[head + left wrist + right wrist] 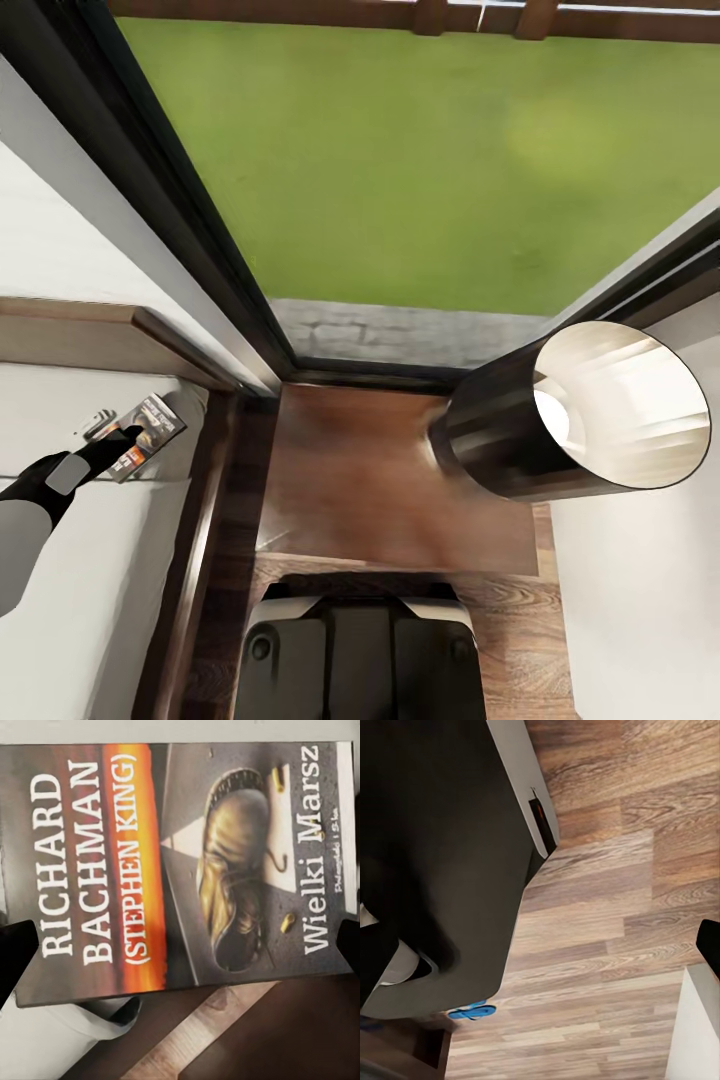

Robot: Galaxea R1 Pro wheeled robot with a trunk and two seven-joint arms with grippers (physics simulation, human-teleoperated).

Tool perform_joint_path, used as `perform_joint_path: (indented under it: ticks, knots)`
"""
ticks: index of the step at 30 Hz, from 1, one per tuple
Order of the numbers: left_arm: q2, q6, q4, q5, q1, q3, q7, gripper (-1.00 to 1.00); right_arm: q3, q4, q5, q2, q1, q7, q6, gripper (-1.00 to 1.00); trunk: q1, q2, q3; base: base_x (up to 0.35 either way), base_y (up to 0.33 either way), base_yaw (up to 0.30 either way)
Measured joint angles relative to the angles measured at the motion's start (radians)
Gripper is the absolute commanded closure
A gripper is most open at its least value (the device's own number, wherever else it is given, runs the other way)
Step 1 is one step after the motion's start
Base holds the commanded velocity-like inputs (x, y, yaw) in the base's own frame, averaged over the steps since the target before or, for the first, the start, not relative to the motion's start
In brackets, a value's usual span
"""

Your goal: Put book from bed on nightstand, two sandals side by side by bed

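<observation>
The book (152, 430) lies at the bed's (90, 570) top corner, close to the dark headboard (70, 340). In the left wrist view the book's cover (187, 862) reads "RICHARD BACHMAN", and past one edge I see the mattress corner and dark wood. My left gripper (120, 437) is right over the book and open (180, 949), with a dark fingertip (15, 952) at each short end. The nightstand (380, 480) stands beside the bed, directly ahead. One blue sandal (472, 1010) lies on the plank floor, half hidden by my dark body. My right gripper (540, 949) hangs open over the floor.
A dark lamp with a wide shade (600, 420) overhangs the nightstand's right side. Behind it is a black-framed window with a green lawn outside. My base (360, 650) sits against the nightstand's front. A white wall (650, 600) is at the right.
</observation>
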Motion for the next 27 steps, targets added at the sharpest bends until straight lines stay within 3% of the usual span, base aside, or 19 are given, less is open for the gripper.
perform_joint_path:
  ticks: [14,27]
  knots:
    - [0.007,0.008,-0.002,0.001,0.0,0.0,-0.026,-1.0,0.0,0.0,0.0,0.0,0.0,0.0,0.0,-1.0,0.0,0.0,0.0,0.0,0.0,0.0]
    - [0.008,0.08,-0.002,0.001,0.0,0.0,-0.102,-1.0,0.0,0.001,0.0,0.0,0.0,0.0,0.0,-1.0,0.0,0.0,0.0,0.0,0.0,0.0]
